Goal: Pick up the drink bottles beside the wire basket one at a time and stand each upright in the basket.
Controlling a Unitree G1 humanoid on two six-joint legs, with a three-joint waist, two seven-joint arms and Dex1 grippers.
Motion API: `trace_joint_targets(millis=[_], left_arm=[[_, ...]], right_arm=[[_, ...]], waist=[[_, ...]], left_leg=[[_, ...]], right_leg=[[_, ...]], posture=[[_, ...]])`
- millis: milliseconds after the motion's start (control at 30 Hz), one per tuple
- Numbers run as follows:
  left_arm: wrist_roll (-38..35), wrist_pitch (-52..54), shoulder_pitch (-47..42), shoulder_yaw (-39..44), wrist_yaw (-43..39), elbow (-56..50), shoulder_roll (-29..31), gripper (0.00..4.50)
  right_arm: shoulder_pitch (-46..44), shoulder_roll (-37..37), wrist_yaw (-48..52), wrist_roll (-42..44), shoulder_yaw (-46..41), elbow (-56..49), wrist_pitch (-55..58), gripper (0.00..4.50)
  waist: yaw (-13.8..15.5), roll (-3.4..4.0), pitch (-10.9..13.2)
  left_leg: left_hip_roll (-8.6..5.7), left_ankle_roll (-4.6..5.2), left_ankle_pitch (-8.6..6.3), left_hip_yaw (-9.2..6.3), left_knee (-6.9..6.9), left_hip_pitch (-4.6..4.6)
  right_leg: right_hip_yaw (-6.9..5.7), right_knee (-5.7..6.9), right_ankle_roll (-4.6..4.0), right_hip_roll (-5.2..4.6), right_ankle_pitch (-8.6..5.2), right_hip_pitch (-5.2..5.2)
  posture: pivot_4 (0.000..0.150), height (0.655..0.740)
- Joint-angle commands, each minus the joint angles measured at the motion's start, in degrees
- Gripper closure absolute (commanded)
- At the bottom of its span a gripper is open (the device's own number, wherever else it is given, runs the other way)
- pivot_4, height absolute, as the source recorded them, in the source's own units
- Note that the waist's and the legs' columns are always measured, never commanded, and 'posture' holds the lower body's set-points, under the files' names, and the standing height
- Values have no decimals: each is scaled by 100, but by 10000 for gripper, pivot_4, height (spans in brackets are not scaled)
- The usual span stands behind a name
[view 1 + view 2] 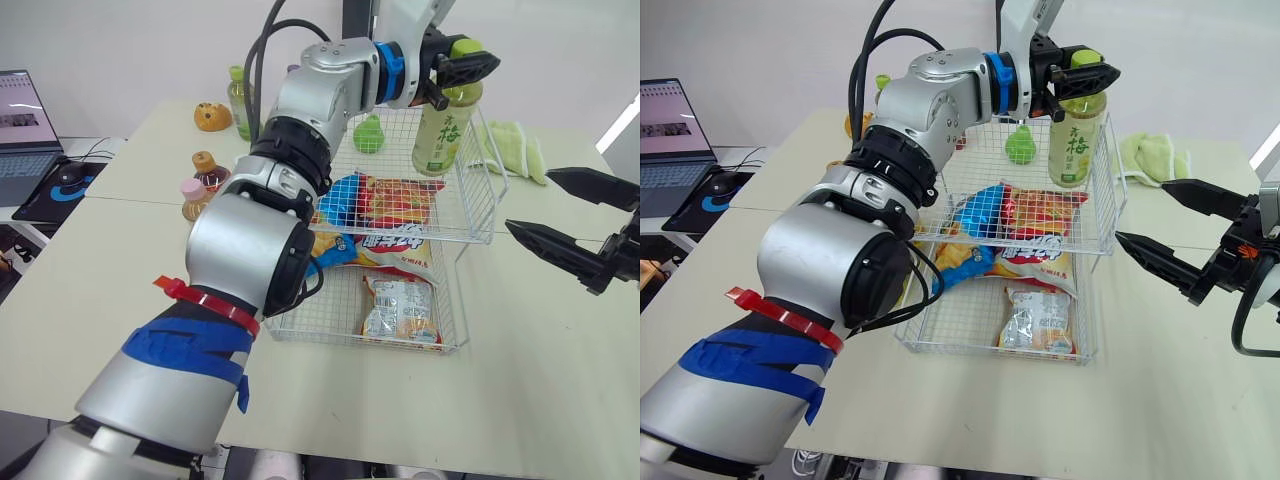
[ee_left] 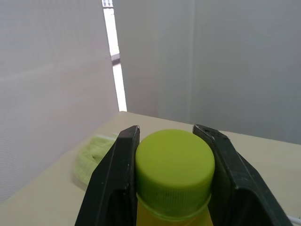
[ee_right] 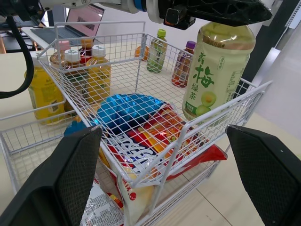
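Left gripper [image 1: 468, 68] pinches the lime cap [image 2: 175, 169] of the green tea bottle [image 1: 443, 130]. The bottle hangs upright in the far right corner of the wire basket [image 1: 482, 190]'s upper tier, higher than the snack bags [image 1: 390, 205]. Contact with the mesh floor cannot be confirmed. Recommended: lower straight down and release only once seated. Bottle: pale yellow-green contents, green-lettered label. Right gripper [image 1: 530, 200] is spread, empty, beside the basket.

We see a green tea bottle [image 1: 447, 125] with lime-green cap and pale label, a white wire basket [image 1: 483, 190], blue-and-red snack bags [image 1: 400, 200], a light green cloth [image 1: 512, 148] and cream tabletop [image 1: 540, 380].
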Motion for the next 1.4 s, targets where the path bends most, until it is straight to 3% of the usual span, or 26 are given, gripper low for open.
trace_joint_targets(millis=[33, 300, 433, 633, 1000, 1233, 1400], left_arm=[[-15, -123, -333, 200, -13, -72, -19, 23548], [-96, 94, -493, 440, -484, -232, 265, 214], [-183, 433, -404, 472, -993, -690, 697, 214], [-567, 1773, 312, 471, -1718, -2443, 1712, 214], [-444, 2842, 2426, 994, -486, -4952, 3823, 214], [-488, 2676, 4333, 1693, -560, -5485, 5352, 214], [-691, 2546, 5727, 2483, -584, -5427, 5777, 214]], right_arm=[[6, -112, -97, 63, -206, -114, -88, 0], [-28, -143, -149, 83, -145, -110, -121, 0], [-37, -180, -158, 125, -161, -145, -113, 0], [-282, -371, -71, 310, 95, -170, -167, 0], [-1545, -418, 643, 60, 1939, 227, -577, 0], [-2087, -138, 1142, -402, 2785, 594, -860, 0], [-2436, 96, 1422, -573, 3251, 731, -856, 0]], waist=[[0, 0, 0], [-7, 4, -2], [-63, 10, -6], [-150, 20, -11], [-150, 23, -13], [-127, 22, -14], [-125, 19, -15]], left_leg=[[0, 0, 0, 0, 0, 0], [-1, 0, 0, 0, 1, 1], [0, 0, 0, -1, 1, 3], [7, -2, 1, -1, 3, 7], [16, -6, 5, -6, 15, 11], [19, -5, 4, -4, 17, 9], [23, -2, 6, -5, 23, 11]], right_leg=[[0, 0, 0, 0, 0, 0], [-1, 1, 1, 0, 0, 0], [0, 8, 0, 1, 0, 0], [1, 14, 0, 4, 0, 1], [1, 26, -2, 7, 1, 4], [-3, 24, -2, 3, 1, 4], [-10, 32, -5, 3, 3, 5]], posture=[[1500, 7211], [1500, 7211], [1500, 7211], [1500, 7211], [1500, 7211], [1500, 7211], [1500, 7211]])
